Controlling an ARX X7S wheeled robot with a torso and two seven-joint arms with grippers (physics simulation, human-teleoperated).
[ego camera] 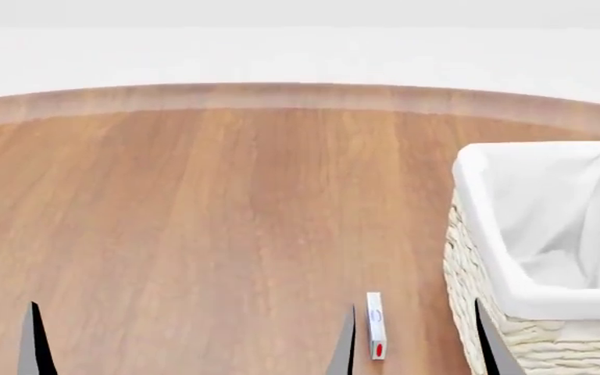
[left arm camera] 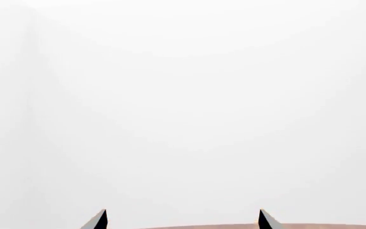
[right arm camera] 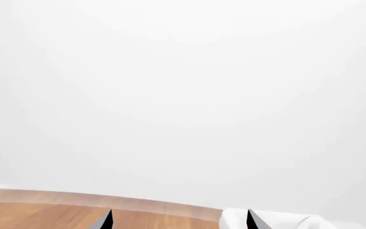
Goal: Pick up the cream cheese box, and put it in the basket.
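one cream cheese box (ego camera: 376,336) lies on the table.

We see a round wood table (ego camera: 196,226) w/ a paler edge band. On it, near the front, a cream cheese box (ego camera: 376,325) stands on its thin side. Just beside it, to the right, sits the wicker basket (ego camera: 487,289) w/ white liner.

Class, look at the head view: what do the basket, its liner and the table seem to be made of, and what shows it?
Basket: pale woven wicker, judging by its braided strands. Liner: soft white cloth, folded and creased over the rim. Table: brown wood or wood-look laminate, with smooth streaky grain; which one is unclear.
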